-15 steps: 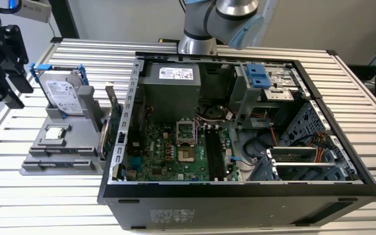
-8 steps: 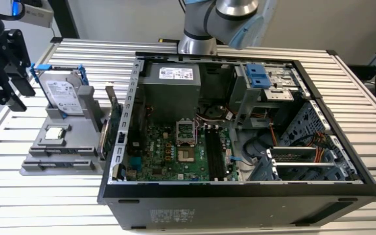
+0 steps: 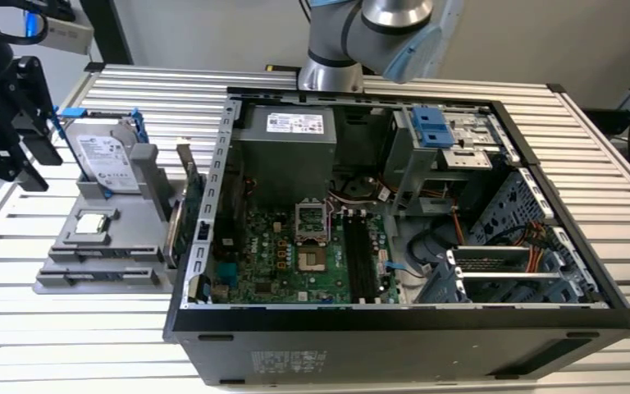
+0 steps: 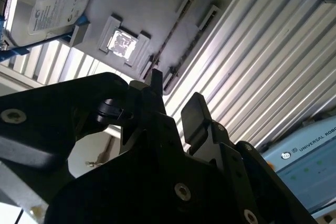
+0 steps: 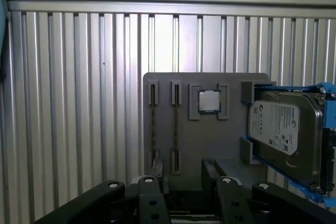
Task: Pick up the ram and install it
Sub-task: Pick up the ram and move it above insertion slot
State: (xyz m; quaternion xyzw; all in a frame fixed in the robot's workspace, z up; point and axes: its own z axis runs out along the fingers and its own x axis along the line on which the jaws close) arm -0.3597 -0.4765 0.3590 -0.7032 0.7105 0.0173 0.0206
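Observation:
The ram point(image 5: 176, 129) is a thin dark stick standing on edge in a slot of the grey holder point(image 5: 220, 140). A second stick like it point(image 5: 153, 129) stands in the slot beside it. In the second wrist view the same sticks point(image 4: 178, 24) run along the holder point(image 4: 147, 3). My gripper point(image 5: 184, 174) hangs above the holder's end, open, with nothing between its black fingers point(image 4: 197, 111). In the exterior view the gripper point(image 3: 33, 164) is at the far left, above the holder point(image 3: 96, 271). The motherboard's black slots point(image 3: 359, 254) lie inside the open computer case point(image 3: 403, 320).
On the holder sit a processor chip point(image 5: 209, 101), a silver hard drive in a blue frame point(image 5: 283, 129) and a green expansion card point(image 3: 189, 213). The holder and the case stand on a ribbed metal table point(image 3: 610, 164). The arm's base point(image 3: 331, 74) rises behind the case.

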